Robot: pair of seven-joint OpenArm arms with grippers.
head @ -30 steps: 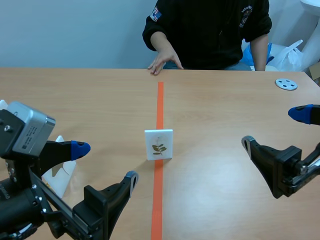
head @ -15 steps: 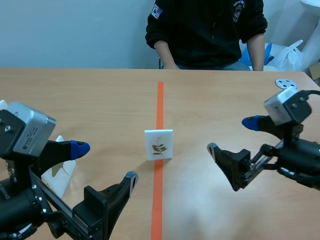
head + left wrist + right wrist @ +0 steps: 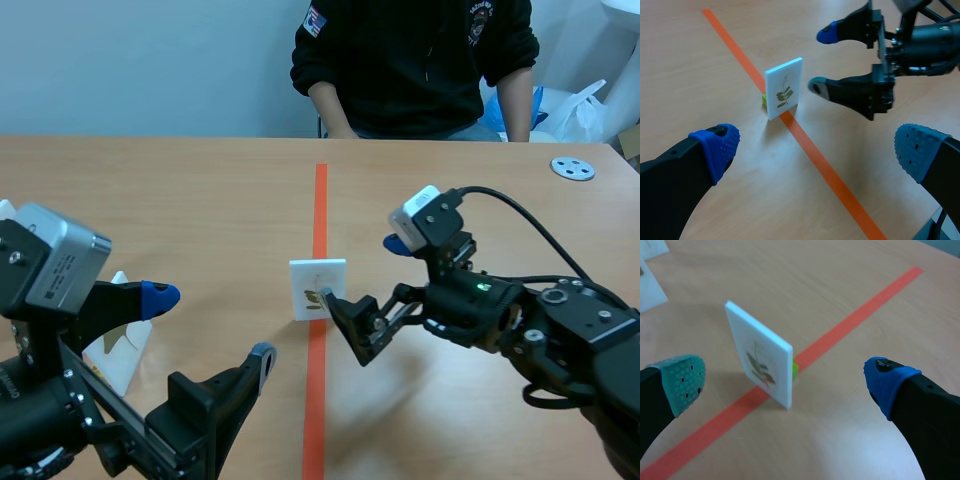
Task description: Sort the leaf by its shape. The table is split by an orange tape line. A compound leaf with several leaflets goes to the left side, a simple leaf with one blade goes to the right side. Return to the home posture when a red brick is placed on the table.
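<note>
**Leaf card [image 3: 318, 289] stands on the orange tape line [image 3: 320, 200]**

The white card, printed with a sprig of several leaflets, is upright at mid-surface. The right fingers [image 3: 393, 243] are spread wide just beside it, gripping nothing. The left fingers [image 3: 158, 296] are also spread and hold nothing, nearer the robot

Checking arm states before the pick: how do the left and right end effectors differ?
Place: the right end effector is out at the orange tape line, close beside the leaf card; the left end effector sits back on its own side, away from the card. Pads: the right's are one grey-green, one blue; the left's are both blue. Shared: both open, holding nothing.
</note>
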